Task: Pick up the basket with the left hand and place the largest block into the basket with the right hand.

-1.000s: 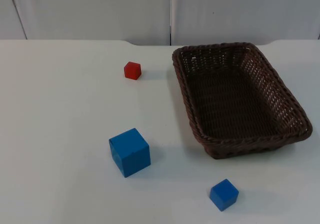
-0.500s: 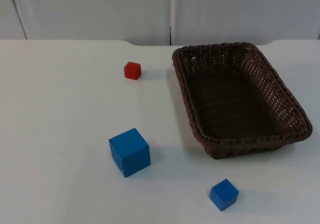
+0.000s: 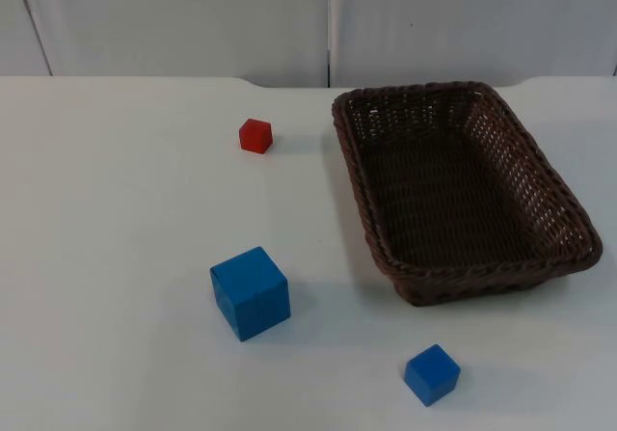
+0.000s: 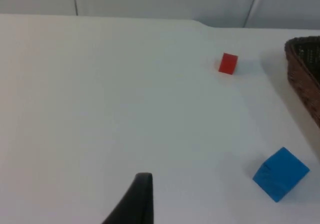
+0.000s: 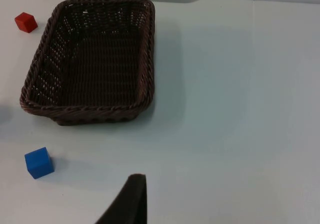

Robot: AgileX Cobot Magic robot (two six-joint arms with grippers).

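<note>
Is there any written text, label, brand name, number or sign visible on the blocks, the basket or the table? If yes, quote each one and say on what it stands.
None: no text, label, number or sign can be read.
The large blue block, small blue block and red block have plain faces.
The woven basket and the table bear no marking.
</note>
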